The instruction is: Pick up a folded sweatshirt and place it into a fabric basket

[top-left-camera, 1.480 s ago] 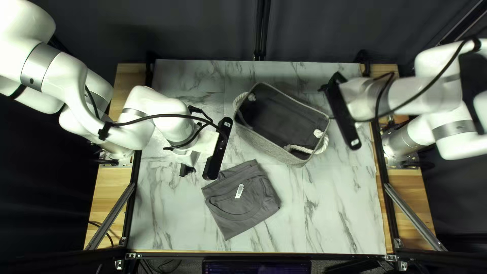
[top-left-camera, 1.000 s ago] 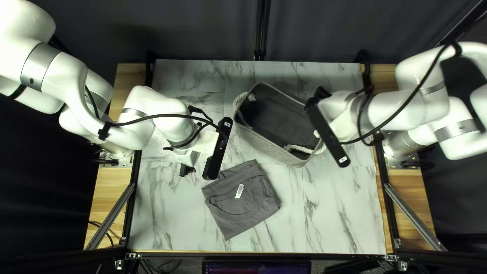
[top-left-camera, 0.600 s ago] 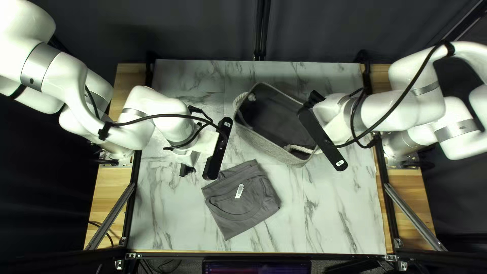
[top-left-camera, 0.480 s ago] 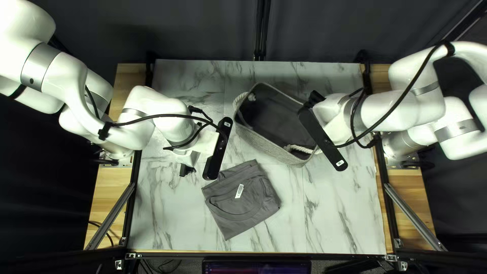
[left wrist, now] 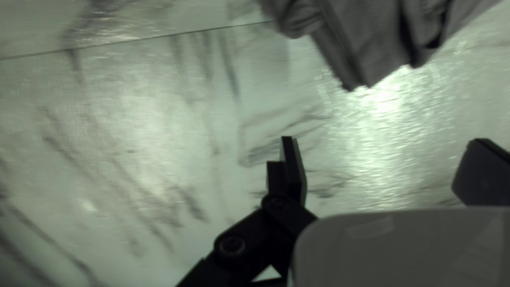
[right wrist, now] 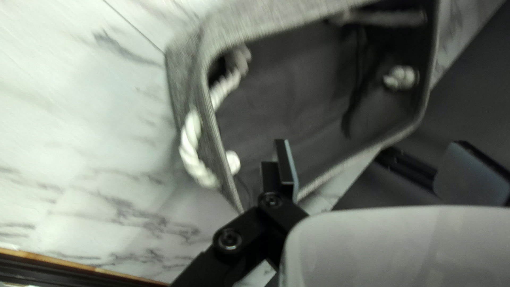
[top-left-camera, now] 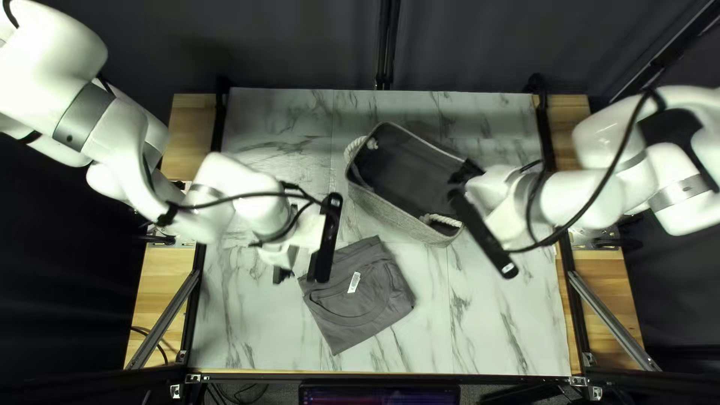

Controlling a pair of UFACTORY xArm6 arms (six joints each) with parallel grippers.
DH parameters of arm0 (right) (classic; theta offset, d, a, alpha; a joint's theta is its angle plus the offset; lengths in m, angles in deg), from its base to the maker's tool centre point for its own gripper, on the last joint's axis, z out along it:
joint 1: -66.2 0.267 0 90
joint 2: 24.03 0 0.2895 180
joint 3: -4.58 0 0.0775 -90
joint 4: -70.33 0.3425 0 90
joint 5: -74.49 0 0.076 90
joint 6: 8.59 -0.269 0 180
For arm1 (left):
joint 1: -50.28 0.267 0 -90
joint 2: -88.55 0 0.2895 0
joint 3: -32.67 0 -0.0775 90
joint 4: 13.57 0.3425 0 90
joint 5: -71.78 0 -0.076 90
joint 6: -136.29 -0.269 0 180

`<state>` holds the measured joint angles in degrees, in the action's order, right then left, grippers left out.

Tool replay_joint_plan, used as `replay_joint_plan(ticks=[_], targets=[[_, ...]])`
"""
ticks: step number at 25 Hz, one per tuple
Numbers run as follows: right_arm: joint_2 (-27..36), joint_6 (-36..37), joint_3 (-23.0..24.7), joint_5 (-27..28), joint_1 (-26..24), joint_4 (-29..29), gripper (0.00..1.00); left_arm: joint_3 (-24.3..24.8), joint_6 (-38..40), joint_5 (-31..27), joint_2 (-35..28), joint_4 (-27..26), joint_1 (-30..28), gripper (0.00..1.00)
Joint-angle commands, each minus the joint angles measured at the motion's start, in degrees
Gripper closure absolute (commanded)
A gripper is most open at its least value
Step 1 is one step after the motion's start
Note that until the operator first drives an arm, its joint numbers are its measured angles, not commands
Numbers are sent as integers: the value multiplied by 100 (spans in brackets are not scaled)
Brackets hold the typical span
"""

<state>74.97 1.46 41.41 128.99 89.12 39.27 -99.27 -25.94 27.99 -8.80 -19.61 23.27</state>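
1. The grey folded cloth sweatshirt [top-left-camera: 345, 330] lies flat at lower centre of the top left view, its layers stacked and a curved neckline seam uppermost.
2. A white rectangular tag [top-left-camera: 354, 282] shows on it; its print is too small to read.
3. The heather-grey woven fabric basket [top-left-camera: 397, 219], dark-lined and roughly rectangular, sits just above centre, with handles of twisted white rope [top-left-camera: 442, 220].
4. The left gripper [top-left-camera: 297, 271] is released, jaws wide apart beside the sweatshirt, which lies ahead of them in its wrist view.
5. The right gripper [top-left-camera: 463, 174] is also released, at the basket's right end; whether it touches the rim, I cannot tell.
6. The left arm's wrist covers the sweatshirt's upper-left corner; the right arm's covers part of the basket.
7. White, grey-veined marble-patterned table [top-left-camera: 255, 330]; dark curtain [top-left-camera: 300, 45] across the top.
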Motion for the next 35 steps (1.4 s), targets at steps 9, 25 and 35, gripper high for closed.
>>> replay_joint_plan(ticks=[9, 25, 35], targets=[[-1493, 944, -1011, -1006, -172, 598, 0, 210, 148, 47, -70, 1340, -920, 0], [-2325, 1366, -765, -2379, -924, 712, 0, 724, 937, 649, -33, 2637, -1117, 0], [-2610, 1595, -781, -2720, -881, 642, 0, 1307, 1737, 1310, -272, 3091, -1037, 0]])
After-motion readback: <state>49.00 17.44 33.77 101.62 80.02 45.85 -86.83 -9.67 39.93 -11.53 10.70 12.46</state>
